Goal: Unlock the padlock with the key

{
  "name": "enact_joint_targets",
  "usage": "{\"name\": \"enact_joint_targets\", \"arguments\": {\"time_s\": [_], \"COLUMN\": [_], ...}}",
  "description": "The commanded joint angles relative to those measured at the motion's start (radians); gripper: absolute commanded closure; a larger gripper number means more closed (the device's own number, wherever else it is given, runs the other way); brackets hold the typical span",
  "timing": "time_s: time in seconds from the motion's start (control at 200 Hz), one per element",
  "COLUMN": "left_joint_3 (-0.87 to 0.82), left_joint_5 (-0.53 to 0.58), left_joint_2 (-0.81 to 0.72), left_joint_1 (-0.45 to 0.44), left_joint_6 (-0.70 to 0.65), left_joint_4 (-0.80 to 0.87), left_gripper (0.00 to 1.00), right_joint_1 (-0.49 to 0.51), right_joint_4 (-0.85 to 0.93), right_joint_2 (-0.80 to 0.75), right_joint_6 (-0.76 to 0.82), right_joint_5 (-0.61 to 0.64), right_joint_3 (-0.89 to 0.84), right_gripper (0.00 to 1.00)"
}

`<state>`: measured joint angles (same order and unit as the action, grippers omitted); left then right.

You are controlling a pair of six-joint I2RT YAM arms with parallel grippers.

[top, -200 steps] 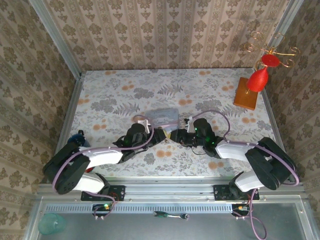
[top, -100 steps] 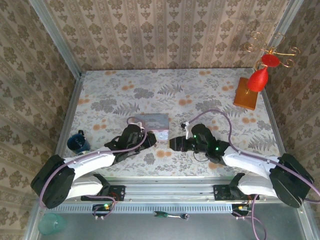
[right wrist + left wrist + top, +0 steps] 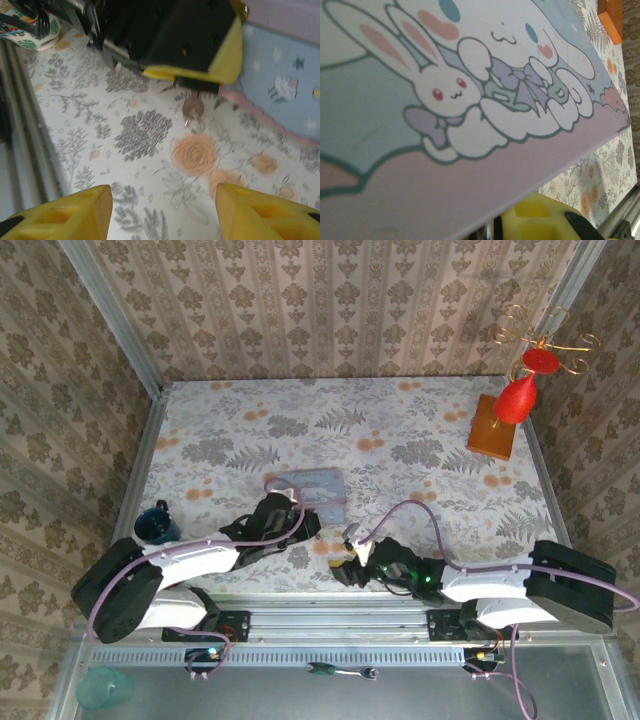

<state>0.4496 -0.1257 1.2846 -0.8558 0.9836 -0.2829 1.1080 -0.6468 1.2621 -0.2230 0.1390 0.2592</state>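
In the right wrist view a tiny dark padlock sits pinched under the yellow fingers of my left gripper, which is shut on it. The key, small, silvery and round-headed, sticks out of the padlock's underside just above the cloth. My right gripper is open with nothing between its fingertips, a short way back from the key. From above, the right gripper lies near the table's front edge. The pale blue-pink cartoon tin stands right beside the left gripper.
The tin's lid is pressed close to the left wrist camera. A dark blue cup stands at the left edge. A wooden stand with red ornaments is at the back right. A metal rail runs along the near edge.
My right gripper has pulled back from the left gripper toward the near edge and opened wider, leaving the key behind. The left gripper stayed shut by the tin.
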Motion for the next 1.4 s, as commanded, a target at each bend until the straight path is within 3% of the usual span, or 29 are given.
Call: {"name": "enact_joint_targets", "arguments": {"time_s": [0.0,0.195,0.64,0.88,1.18,1.395], "left_joint_3": [-0.001,-0.029,-0.059,-0.045,-0.048,-0.03], "left_joint_5": [0.008,0.004,0.014,0.027,0.085,0.096], "left_joint_2": [0.011,0.007,-0.028,-0.036,-0.042,-0.052], "left_joint_1": [-0.01,-0.02,-0.038,-0.061,-0.103,-0.101], "left_joint_6": [0.014,0.027,0.033,0.037,0.054,0.033], "left_joint_4": [-0.108,-0.164,-0.172,-0.169,-0.157,-0.105], "left_gripper": [0.91,0.91,0.91,0.91,0.91,0.91], "right_joint_1": [0.012,0.02,0.062,0.088,0.127,0.133], "right_joint_4": [-0.154,-0.282,-0.401,-0.392,-0.436,-0.444], "right_joint_2": [0.071,0.223,0.375,0.398,0.491,0.474], "right_joint_6": [0.113,0.113,0.103,0.101,0.106,0.12], "right_joint_5": [0.135,0.188,0.35,0.349,0.447,0.429], "right_joint_3": [0.026,0.032,0.072,0.087,0.12,0.102], "right_gripper": [0.43,0.47,0.52,0.57,0.59,0.62]}}
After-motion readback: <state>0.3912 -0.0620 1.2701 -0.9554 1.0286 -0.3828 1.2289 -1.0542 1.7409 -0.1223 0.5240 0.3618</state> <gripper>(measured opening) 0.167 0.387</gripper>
